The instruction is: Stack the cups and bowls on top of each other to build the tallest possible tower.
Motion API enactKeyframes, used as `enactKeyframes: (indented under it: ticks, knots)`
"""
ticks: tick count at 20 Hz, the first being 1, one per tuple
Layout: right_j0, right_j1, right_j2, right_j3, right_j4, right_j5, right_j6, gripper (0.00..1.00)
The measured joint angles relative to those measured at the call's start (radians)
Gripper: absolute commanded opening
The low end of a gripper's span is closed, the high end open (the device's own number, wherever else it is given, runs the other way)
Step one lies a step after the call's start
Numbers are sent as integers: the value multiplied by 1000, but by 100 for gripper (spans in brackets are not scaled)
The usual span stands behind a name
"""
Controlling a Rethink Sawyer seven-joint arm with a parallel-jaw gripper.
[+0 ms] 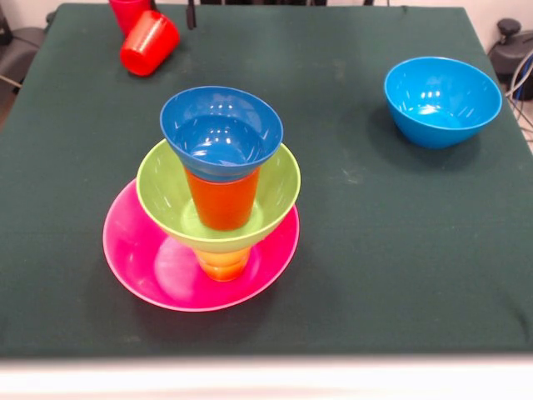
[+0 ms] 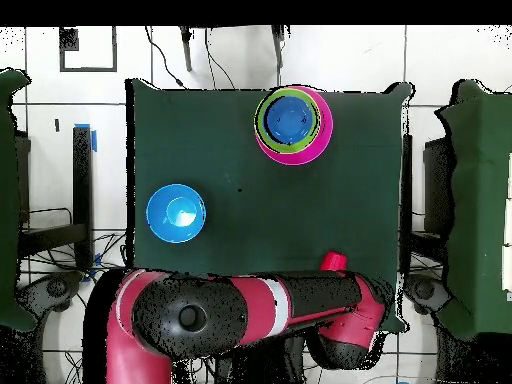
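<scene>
You had a dark green cloth [image 1: 391, 250] spread over the table, reaching its pale front edge [image 1: 266, 379] in the front view. From above, the floor [image 2: 60, 110] around it was white tile with dark joints. Black cables [image 2: 165, 50] trailed across the tiles past the far end of the table, and a strip of blue tape [image 2: 93, 137] sat on the floor off to one side. Dark furniture [image 2: 470, 180] stood beside the table on the other side.

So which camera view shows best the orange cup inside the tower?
The front view shows it best: the orange cup stands upright in the green bowl, carrying the dark blue bowl. In the overhead view, the dark blue bowl covers the cup completely, so nothing of it is visible.
</scene>
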Motion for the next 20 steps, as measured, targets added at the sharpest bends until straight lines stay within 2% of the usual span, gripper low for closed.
enactKeyframes:
  ticks: [20]
  knots:
    - [25,-74,0,-43,-1,0,0,100]
